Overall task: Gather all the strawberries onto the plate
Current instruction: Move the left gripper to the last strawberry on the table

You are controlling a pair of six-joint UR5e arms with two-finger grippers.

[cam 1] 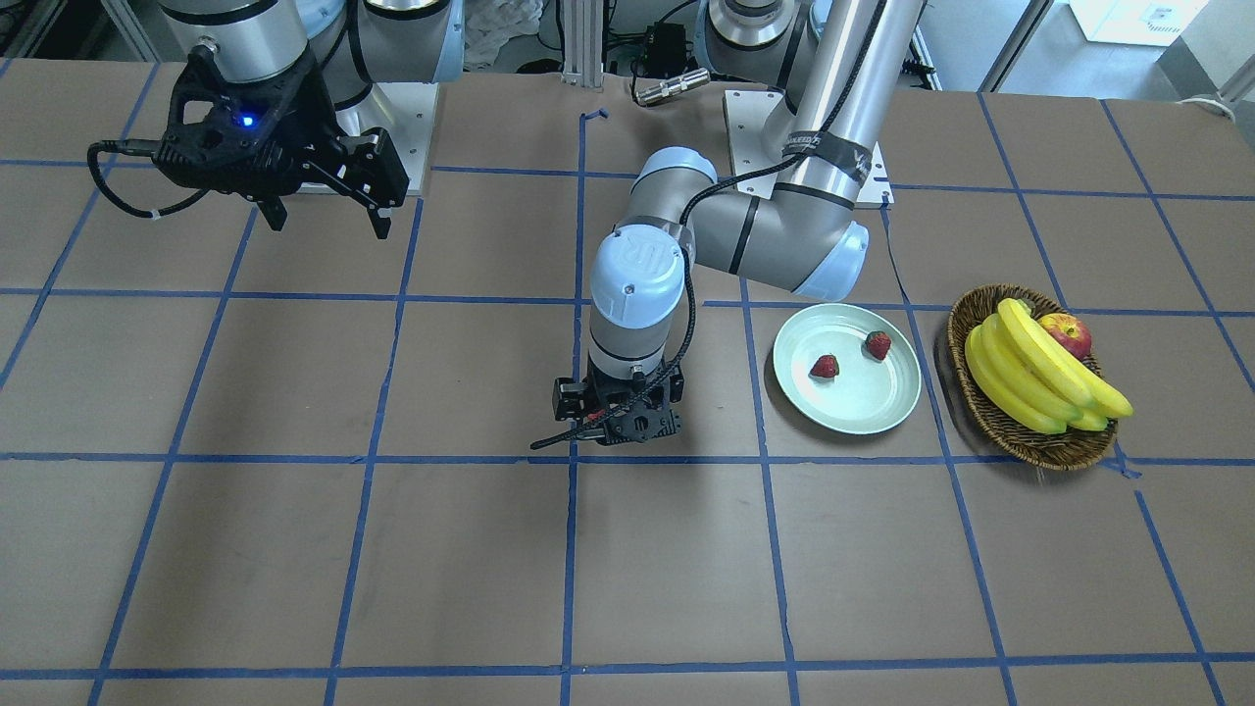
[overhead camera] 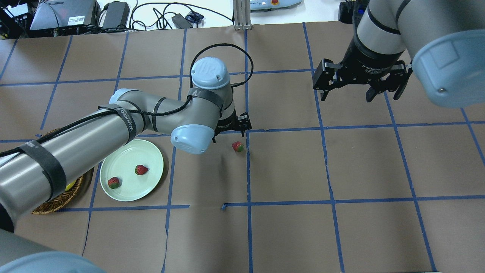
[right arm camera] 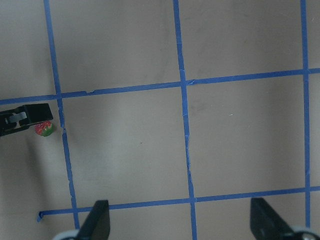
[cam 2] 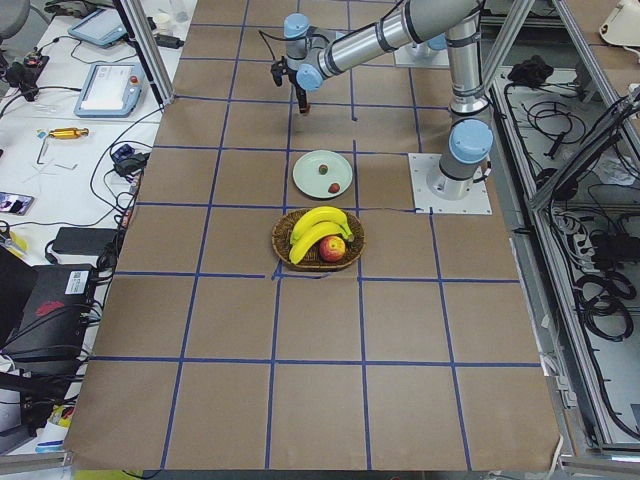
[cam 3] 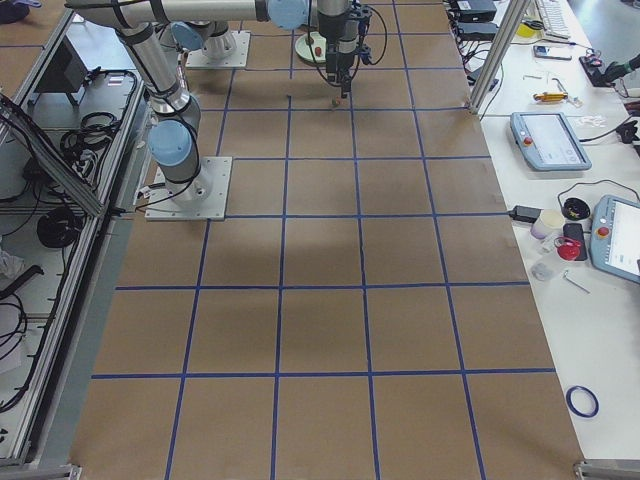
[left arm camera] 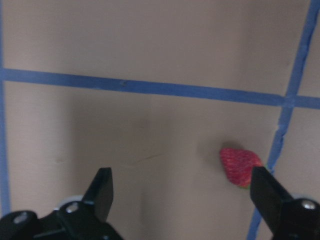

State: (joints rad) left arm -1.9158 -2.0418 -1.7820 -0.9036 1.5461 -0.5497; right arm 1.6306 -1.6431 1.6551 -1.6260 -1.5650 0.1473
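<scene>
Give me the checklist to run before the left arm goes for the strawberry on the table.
1. Left gripper open: ok.
2. Loose strawberry centred in its opening: not ok, it lies far to one side.
3. Room in the plate: ok, two strawberries inside, bare space left.
4. Right gripper out of the way: ok, open and far aside.
5. Height above the loose strawberry: a few centimetres.
</scene>
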